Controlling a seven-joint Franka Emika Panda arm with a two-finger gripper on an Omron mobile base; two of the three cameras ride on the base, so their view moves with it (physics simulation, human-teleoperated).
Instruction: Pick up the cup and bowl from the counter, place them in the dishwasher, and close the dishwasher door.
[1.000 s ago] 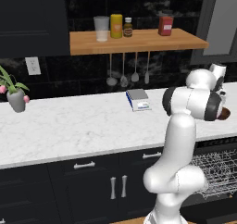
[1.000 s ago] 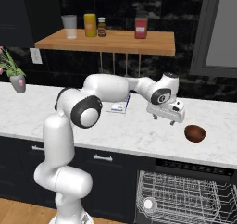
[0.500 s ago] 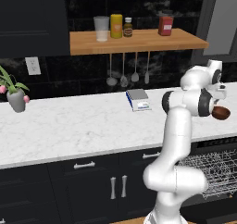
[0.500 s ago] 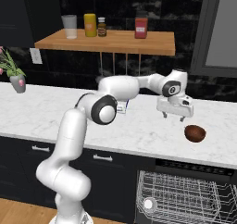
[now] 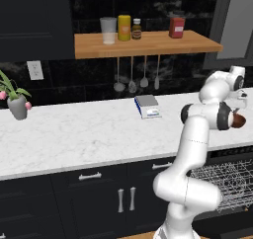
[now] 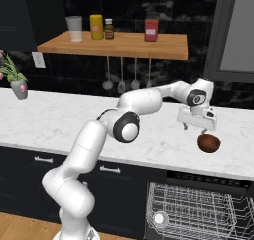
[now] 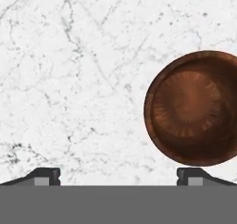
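One empty bowl (image 7: 194, 108) sits on the counter (image 7: 69, 79) below the tool (image 7: 119, 173), fingers apart.

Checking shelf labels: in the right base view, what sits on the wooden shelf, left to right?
Clear cup → yellow jar → small dark bottle → red container.

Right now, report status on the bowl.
Claw open, above counter. Bowl upright beside it, ungrasped. Dishwasher open, racks showing. Nothing between claw and bowl.
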